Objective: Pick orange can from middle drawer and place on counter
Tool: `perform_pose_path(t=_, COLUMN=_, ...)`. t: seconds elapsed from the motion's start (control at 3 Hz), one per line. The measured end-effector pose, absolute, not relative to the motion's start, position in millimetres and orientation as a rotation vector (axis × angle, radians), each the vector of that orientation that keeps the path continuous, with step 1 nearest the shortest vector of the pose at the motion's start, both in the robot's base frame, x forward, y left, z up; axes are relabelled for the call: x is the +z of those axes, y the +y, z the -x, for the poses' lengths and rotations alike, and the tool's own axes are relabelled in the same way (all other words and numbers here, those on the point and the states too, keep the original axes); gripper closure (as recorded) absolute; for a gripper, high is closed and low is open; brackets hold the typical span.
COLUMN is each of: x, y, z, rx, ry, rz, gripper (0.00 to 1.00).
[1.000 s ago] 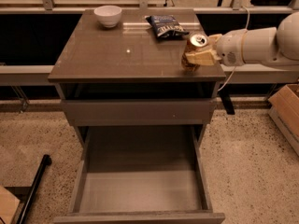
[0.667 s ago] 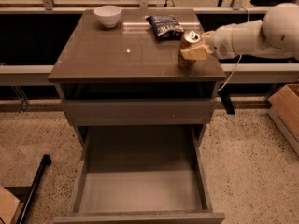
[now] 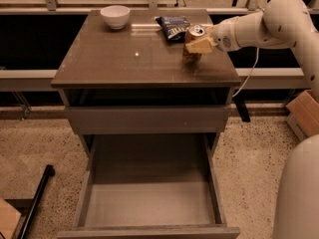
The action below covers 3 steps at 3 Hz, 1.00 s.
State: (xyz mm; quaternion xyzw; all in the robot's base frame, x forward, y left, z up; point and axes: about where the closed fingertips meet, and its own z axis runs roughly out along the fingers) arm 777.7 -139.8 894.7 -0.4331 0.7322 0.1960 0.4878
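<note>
The orange can (image 3: 193,40) with its silver top is upright between my gripper's fingers over the right part of the glossy counter (image 3: 124,59), close to its surface; I cannot tell whether it touches. The gripper's cream fingers (image 3: 199,45) are opening around the can's side. The white arm reaches in from the right. The middle drawer (image 3: 149,203) is pulled fully open below, its grey floor bare.
A white bowl (image 3: 115,16) stands at the counter's back left. A dark blue snack bag (image 3: 173,26) lies just behind the can. A closed shallower drawer front (image 3: 147,118) sits above the open drawer. A cardboard box (image 3: 305,114) is at the right, a black bar (image 3: 35,203) on the floor at the left.
The gripper has carried the can leftward and farther in over the counter, from the right edge toward the snack bag.
</note>
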Motion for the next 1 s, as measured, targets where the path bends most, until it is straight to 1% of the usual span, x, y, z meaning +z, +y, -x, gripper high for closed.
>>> perform_pose_path(t=0.67, x=889.4, y=-133.6, z=-777.7, rx=0.487, ry=1.783, rz=1.062, gripper=0.04)
perform_pose_path(t=1.0, x=888.5, y=-132.3, z=-777.9, rx=0.490, ry=1.784, rz=1.063, gripper=0.00)
